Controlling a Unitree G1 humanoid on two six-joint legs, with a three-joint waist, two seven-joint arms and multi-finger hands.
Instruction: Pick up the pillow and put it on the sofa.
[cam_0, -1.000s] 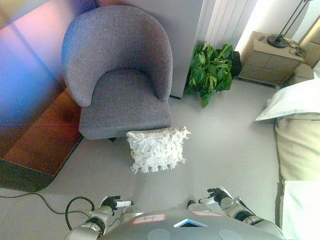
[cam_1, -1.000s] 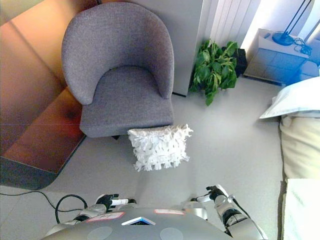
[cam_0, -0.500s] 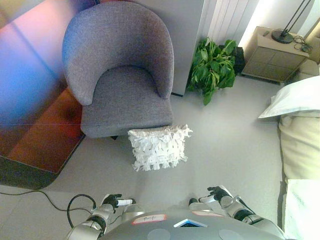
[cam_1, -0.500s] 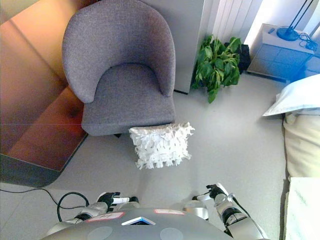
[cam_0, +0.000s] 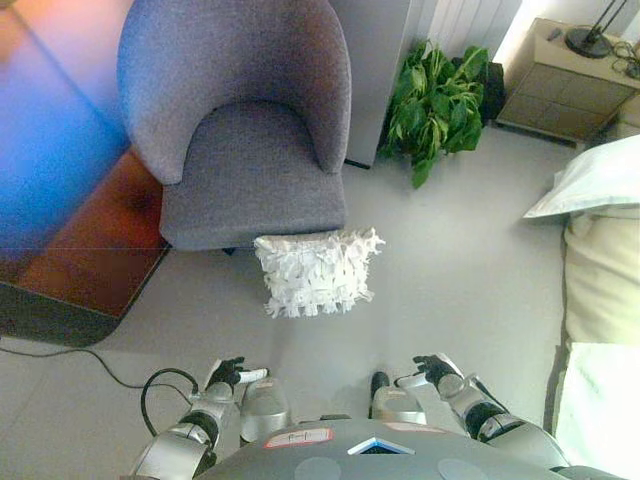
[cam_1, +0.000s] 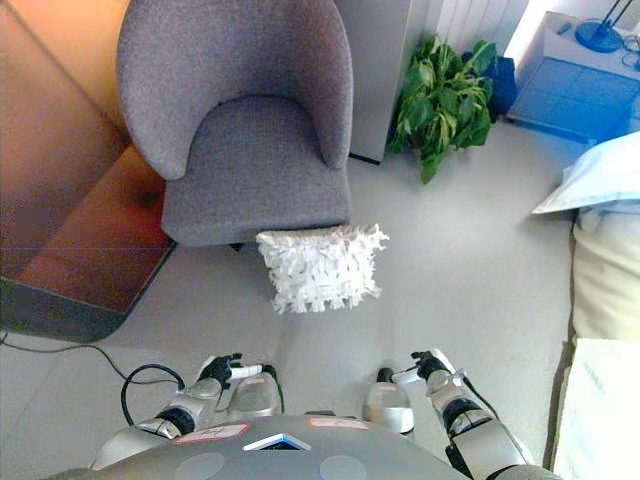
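Observation:
A white fringed pillow (cam_0: 317, 272) lies on the grey floor, leaning against the front edge of a grey tub armchair (cam_0: 245, 130). The chair seat (cam_1: 258, 170) is bare. My left hand (cam_0: 228, 374) hangs low at the bottom left, well short of the pillow, its fingers open and holding nothing. My right hand (cam_0: 436, 369) hangs low at the bottom right, also apart from the pillow, its fingers open and holding nothing.
A green potted plant (cam_0: 440, 95) stands right of the chair by a wall. A bedside cabinet (cam_0: 570, 80) with a lamp is at the far right. A bed with a white pillow (cam_0: 595, 180) runs along the right edge. A large brown piece of furniture stands left.
The whole view has shifted down and closer: the camera moved toward the chair and pillow. The pillow has not moved. Both hands stay low at my sides.

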